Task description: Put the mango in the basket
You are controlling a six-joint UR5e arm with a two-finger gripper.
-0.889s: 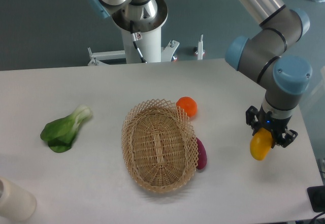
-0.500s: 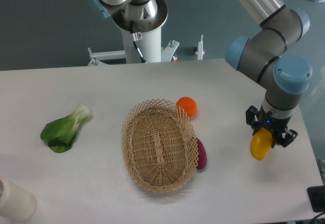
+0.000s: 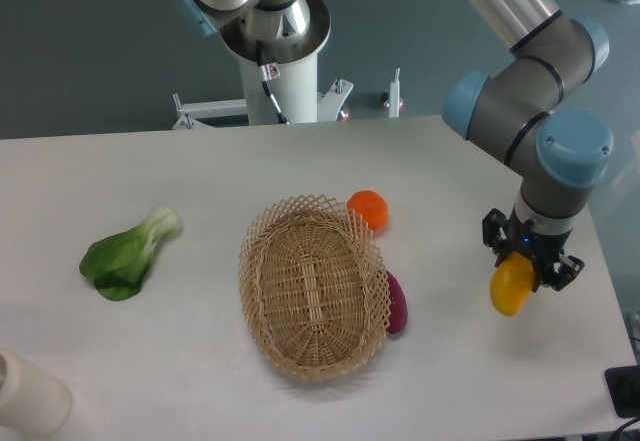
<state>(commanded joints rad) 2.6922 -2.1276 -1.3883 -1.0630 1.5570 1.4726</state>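
Right now the gripper [image 3: 521, 261] clamps the mango [image 3: 511, 287], lifted above the table [image 3: 200, 361] well right of the basket [image 3: 314, 286]. Carrying it left should go high enough to clear the lattice rim and the purple vegetable [image 3: 396, 302], releasing only over the basket's middle.

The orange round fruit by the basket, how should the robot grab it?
Probably from straight above, pinching the orange fruit across its round middle. It sits right against the basket rim, so the fingers should go on the two sides running along the rim, not on the basket side. The gripper is busy now, holding the mango.
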